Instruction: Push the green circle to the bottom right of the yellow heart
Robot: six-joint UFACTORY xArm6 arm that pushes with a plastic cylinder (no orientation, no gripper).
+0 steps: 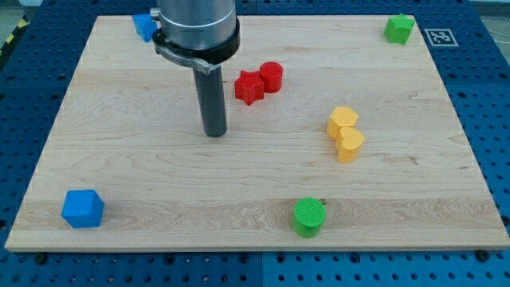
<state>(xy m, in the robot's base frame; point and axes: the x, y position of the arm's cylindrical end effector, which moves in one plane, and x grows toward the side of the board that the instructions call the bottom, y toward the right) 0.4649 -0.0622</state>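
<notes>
The green circle [308, 217] lies near the board's bottom edge, right of centre. The yellow heart [350, 144] lies above it and to its right, touching a yellow hexagon [343, 120] just above the heart. My tip [214, 133] stands on the board at the centre left, well to the left of the heart and up-left of the green circle, touching no block.
A red star [249, 87] and a red cylinder [271, 76] touch each other right of the rod. A blue cube [83, 209] sits at the bottom left, a blue block [144, 26] at the top left, a green block [399, 29] at the top right.
</notes>
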